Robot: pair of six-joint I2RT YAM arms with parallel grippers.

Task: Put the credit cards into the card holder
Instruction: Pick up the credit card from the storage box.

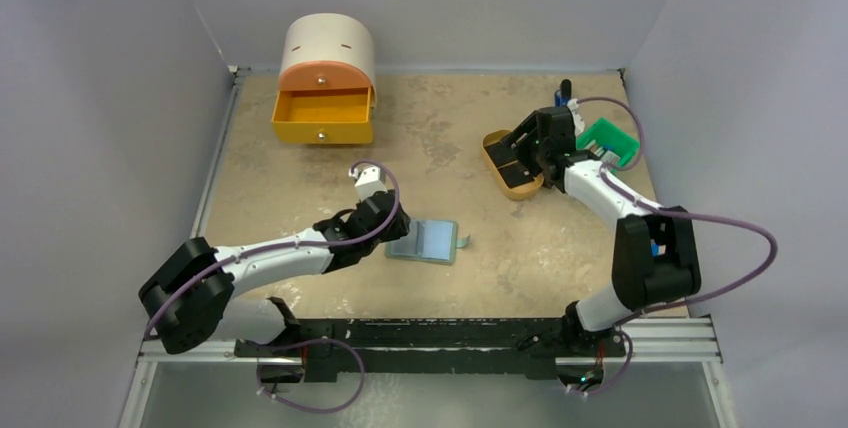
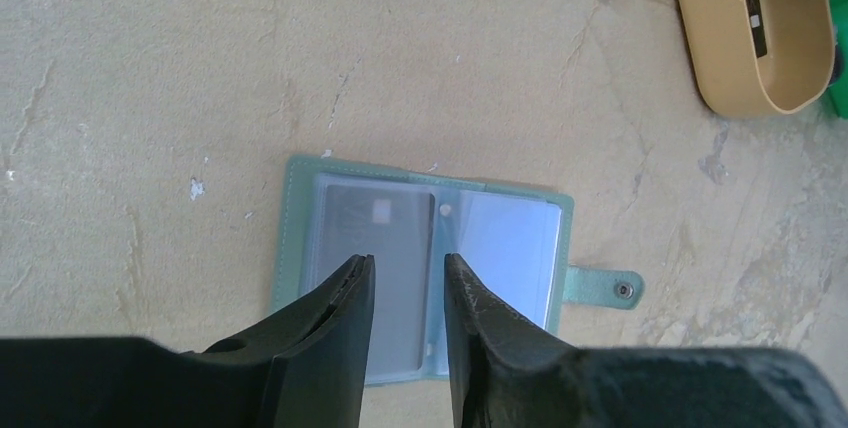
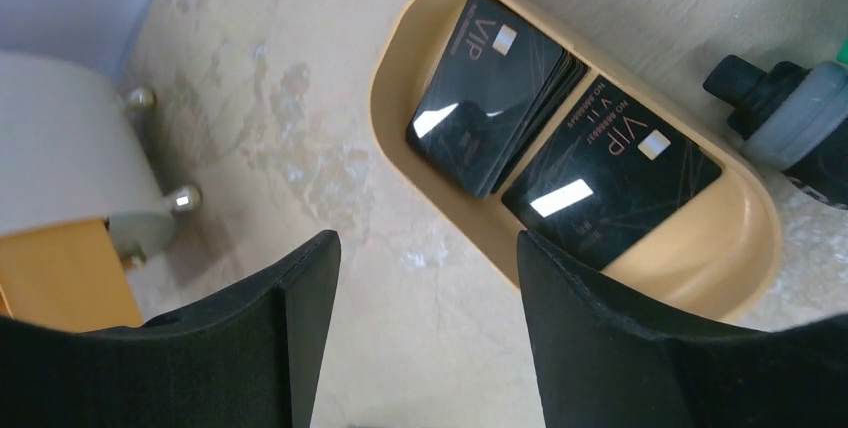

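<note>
Beige tabletop (image 1: 450, 138). Left hand (image 2: 408, 266), narrowly parted and empty, hovers above the open card holder (image 2: 500, 238). Right hand (image 3: 428, 248) gapes wide over stacked credit cards (image 3: 490, 88) in a tray (image 3: 720, 258) and could pinch several.

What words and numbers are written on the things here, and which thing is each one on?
"VIP": on the top black card of the stack in the tan oval tray.
"VIP": on the single black card beside that stack.
"NO" then a row of digits: along that single card's edge; digits too small to read.
Open grey-green card holder: no writing I can read.
</note>
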